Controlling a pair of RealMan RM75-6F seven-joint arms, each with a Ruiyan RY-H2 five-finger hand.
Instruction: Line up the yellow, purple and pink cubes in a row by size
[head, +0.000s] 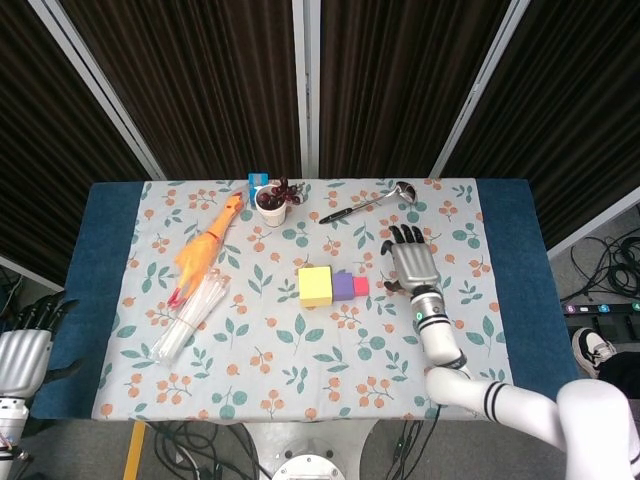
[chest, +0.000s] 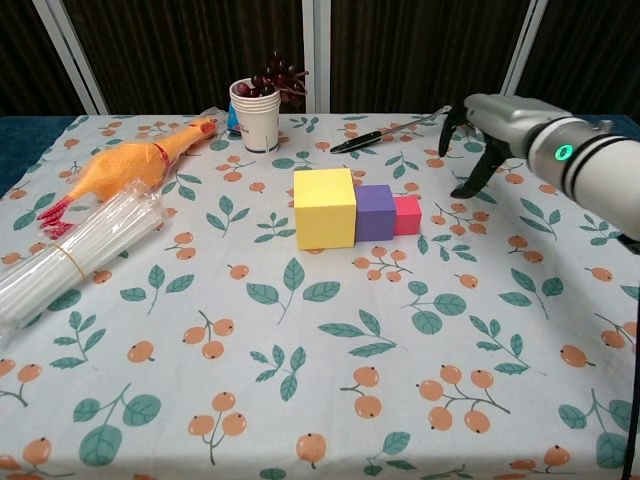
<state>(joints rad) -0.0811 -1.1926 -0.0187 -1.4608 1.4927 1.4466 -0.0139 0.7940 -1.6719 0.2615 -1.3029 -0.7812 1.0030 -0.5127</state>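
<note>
Mid-cloth: yellow cube (chest: 325, 207), purple cube (chest: 376, 212), pink cube (chest: 407, 215) touching in a row, big to small, left to right.
Paper cup (chest: 254, 114) behind yellow cube holds dark grapes (chest: 277, 76). Right hand (chest: 487, 128) near pink cube, apart from it, fingers spread & empty. Left hand (head: 22, 355) off table's edge, fingers apart, w/ nothing in it. Leaf-&-berry print cloth (chest: 300, 370); dark curtains behind.
</note>
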